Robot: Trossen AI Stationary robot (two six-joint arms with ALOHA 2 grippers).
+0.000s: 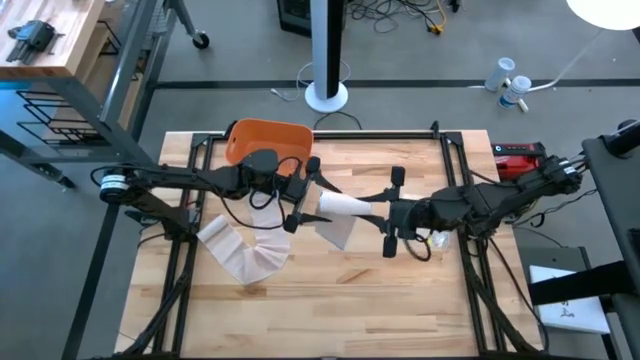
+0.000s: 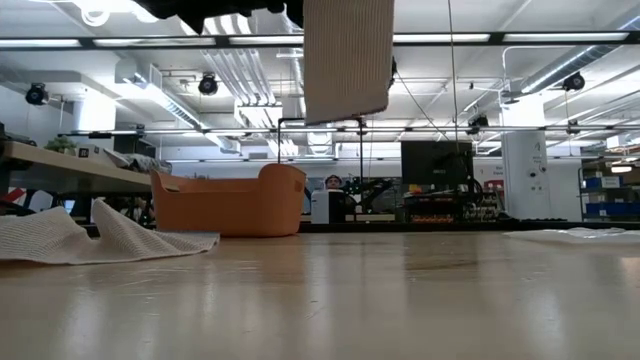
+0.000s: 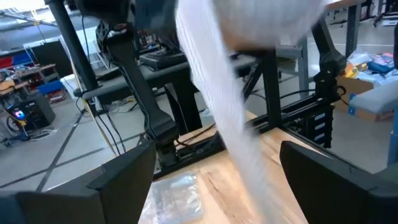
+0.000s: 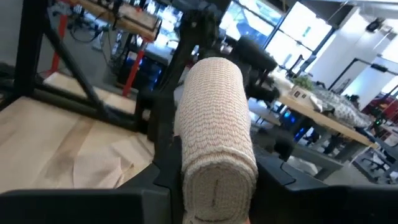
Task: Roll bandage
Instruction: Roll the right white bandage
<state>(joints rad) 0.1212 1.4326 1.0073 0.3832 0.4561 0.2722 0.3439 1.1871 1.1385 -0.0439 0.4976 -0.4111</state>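
Observation:
A roll of beige woven bandage (image 4: pixel 214 143) is held above the table's middle by my right gripper (image 1: pixel 385 213), which is shut on it. From the roll (image 1: pixel 345 207) a loose strip (image 1: pixel 335 232) hangs down; it shows at the top of the low view as a hanging strip (image 2: pixel 345 60). More unrolled bandage (image 1: pixel 250 255) lies crumpled on the table at the left. My left gripper (image 1: pixel 300 195) stands open just left of the roll, and the strip (image 3: pixel 224 124) runs down between its fingers. My right gripper pinches the roll between its two fingers at the end nearest its wrist (image 4: pixel 189 171). The fingers come level from the table's right and lie along the roll. The roll is lifted clear of the table, about level, its free end toward my left gripper. Whether my left gripper touches the strip between its fingers cannot be told.
An orange basket (image 1: pixel 268 140) stands at the table's far edge, left of the middle. A clear plastic packet (image 3: pixel 177 196) lies on the wood under my right arm. A red device (image 1: pixel 518 158) sits at the far right. Bare wood (image 1: pixel 380 300) stretches along the near side.

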